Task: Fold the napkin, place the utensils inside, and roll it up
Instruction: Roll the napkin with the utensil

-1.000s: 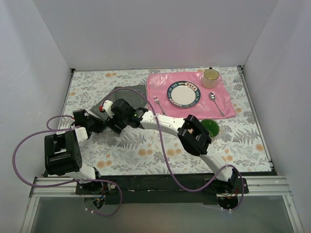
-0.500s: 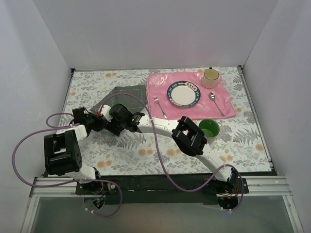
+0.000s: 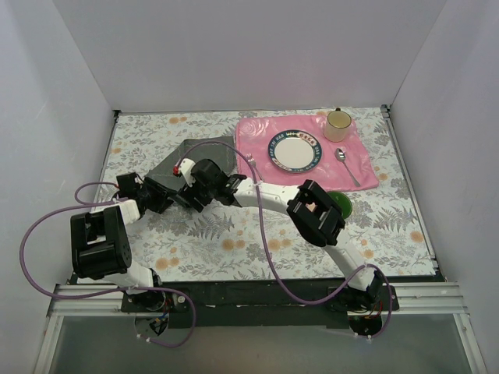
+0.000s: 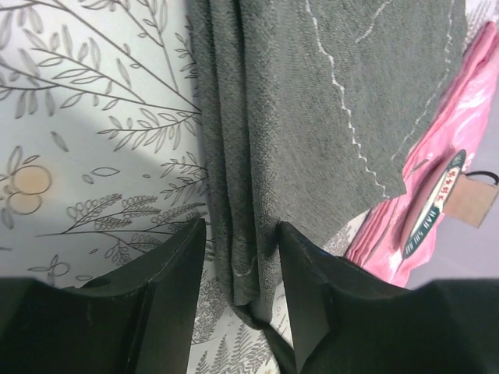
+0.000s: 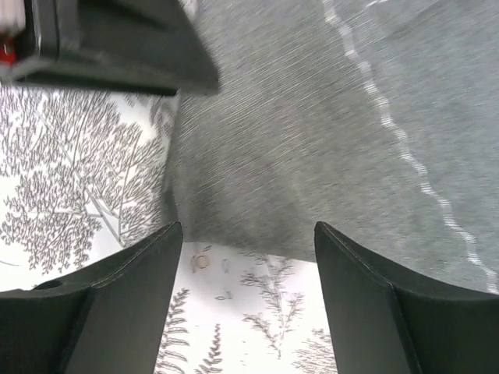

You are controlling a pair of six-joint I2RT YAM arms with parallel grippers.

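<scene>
Your left gripper (image 4: 240, 269) stands with black fingers parted, astride a bunched pleat at the near-left edge of the napkin (image 4: 312, 117). It is released, no longer clenched as it was a second ago. The napkin, a soft dark grey weave with a wavy white stitched hem, lies creased on the fern-print table (image 3: 195, 241), just left of the glossy pink mat (image 3: 257, 132). Your right gripper (image 5: 245, 265) hangs wide open over the cloth's near edge, holding nothing. It has shifted farther back, and the cloth lies about where it did.
</scene>
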